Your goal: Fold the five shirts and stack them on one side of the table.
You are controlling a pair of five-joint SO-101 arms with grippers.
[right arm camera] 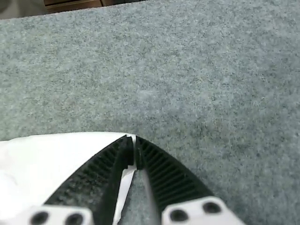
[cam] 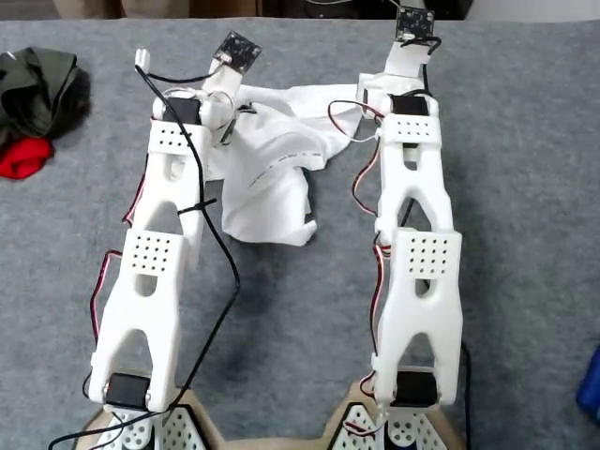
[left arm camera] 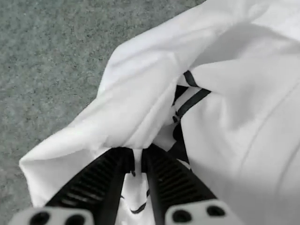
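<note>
Simultaneously: your left gripper [left arm camera: 136, 161] jaws were clamped on white shirt [left arm camera: 225, 117] fold; your right gripper [right arm camera: 134, 152] jaws pinched its edge over grey felt table [right arm camera: 187, 70].

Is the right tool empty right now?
No, the right tool is shut on an edge of the white shirt, with a strip of cloth pinched at its tip.

White shirt [cam: 272, 178]: crumpled, black trim, spread unevenly near table [cam: 525, 141] far edge, centre. Dark green shirt [cam: 37, 80] and red shirt [cam: 23, 157]: bunched, touching, far-left corner.
</note>
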